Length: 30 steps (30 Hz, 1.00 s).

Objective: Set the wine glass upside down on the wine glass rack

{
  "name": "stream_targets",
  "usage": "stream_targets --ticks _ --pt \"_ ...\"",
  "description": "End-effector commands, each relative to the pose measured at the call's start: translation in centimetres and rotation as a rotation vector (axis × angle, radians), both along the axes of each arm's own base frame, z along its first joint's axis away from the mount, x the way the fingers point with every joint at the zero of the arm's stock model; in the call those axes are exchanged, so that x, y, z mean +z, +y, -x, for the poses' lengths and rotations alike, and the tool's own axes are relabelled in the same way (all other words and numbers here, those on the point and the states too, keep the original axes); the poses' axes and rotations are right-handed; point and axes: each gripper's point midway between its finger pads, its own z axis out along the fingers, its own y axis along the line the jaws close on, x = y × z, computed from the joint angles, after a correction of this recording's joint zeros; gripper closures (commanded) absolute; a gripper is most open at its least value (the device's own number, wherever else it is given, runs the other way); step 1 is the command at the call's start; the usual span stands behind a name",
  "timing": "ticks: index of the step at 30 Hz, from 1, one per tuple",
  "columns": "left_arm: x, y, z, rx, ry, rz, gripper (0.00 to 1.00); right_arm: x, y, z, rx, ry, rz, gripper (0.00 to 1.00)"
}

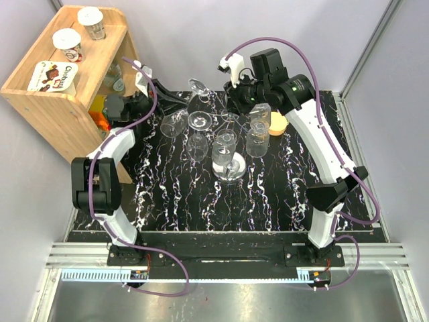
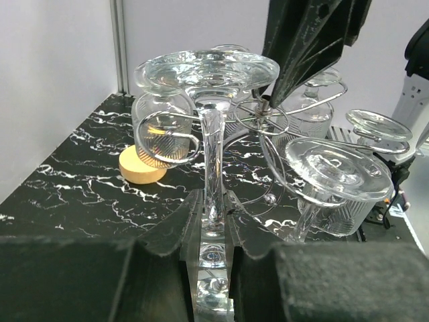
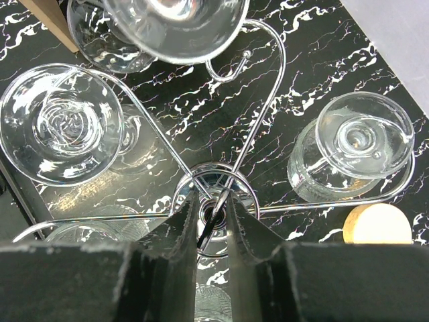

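Left pincer (image 2: pixel 213 227): jaws clamped on the stem of the wine glass (image 2: pixel 213 147), which is inverted with its foot uppermost. Just beyond that stem stands the wine glass rack (image 2: pixel 263 122), with one curled arm close beside the stem. Whether the glass rests in that arm cannot be told.

Right pincer (image 3: pixel 213 213): jaws drawn narrow, gripping the top of the rack's post, directly above the base. Outward from it a hung glass (image 3: pixel 59 124) sits on one side and a second hung glass (image 3: pixel 365 141) on the other. Past the second, a tan disc (image 3: pixel 379 223) lies on the black marbled table (image 3: pixel 315 60).
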Motion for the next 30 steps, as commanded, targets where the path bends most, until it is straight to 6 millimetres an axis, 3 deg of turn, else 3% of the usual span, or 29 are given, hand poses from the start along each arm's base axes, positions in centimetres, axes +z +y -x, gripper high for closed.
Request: stream_targets --ticks 1,14,30 --pt "3.4 -1.3 1.8 0.016 -0.225 0.011 1.00 3.8 0.6 -0.8 0.014 -0.116 -0.083 0.95" --pt "0.7 -5.1 1.3 -0.001 -0.255 0.000 1.00 3.5 0.6 -0.6 0.018 -0.103 -0.081 0.96" --pt "-1.6 -5.8 -1.9 0.084 -0.292 0.036 1.00 3.6 0.8 -0.4 0.034 -0.094 -0.091 0.96"
